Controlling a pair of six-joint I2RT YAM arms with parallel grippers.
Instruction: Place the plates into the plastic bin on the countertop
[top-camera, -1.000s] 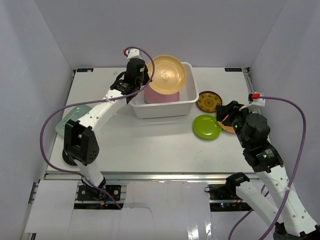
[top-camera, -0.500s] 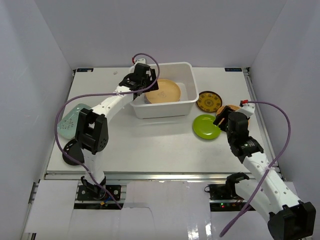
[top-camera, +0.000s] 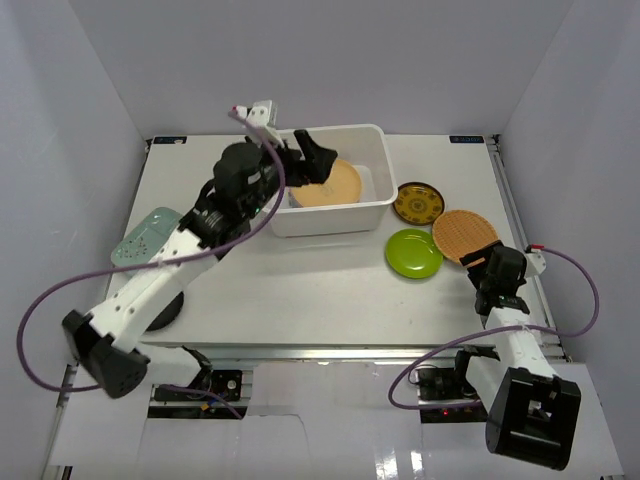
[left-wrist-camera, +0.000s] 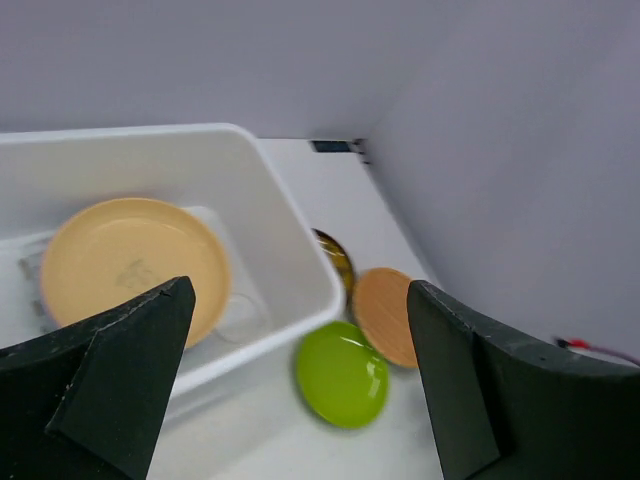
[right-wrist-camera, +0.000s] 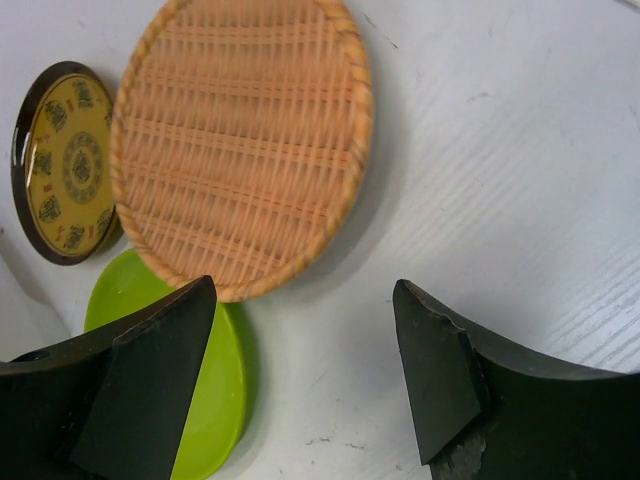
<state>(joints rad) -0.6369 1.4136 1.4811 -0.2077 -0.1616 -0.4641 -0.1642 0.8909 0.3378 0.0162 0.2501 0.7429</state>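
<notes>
Bin (top-camera: 330, 218): white tub at the back middle of the bench (top-camera: 300, 290)
Tan plate (top-camera: 328, 185): lies flat inside the bin, near its centre
Left jaws: spread wide with nothing between them, raised over the bin's left end, beside the tan plate
Right jaws: apart and holding nothing, low over the bench just on the near side of the woven plate
Dark plate (top-camera: 418, 203): yellow pattern, on the bench just right of the bin
Woven plate (top-camera: 465, 236): orange, right of the dark plate, its edge meeting both the dark plate and the green plate
Green plate (top-camera: 414, 254): on the bench in front of the dark plate
Mint dish (top-camera: 140, 240): oblong, at the bench's far left, well apart from the bin, partly behind the left arm (top-camera: 170, 268)
Count: 1 plate clearly in the bin, 4 outside it
</notes>
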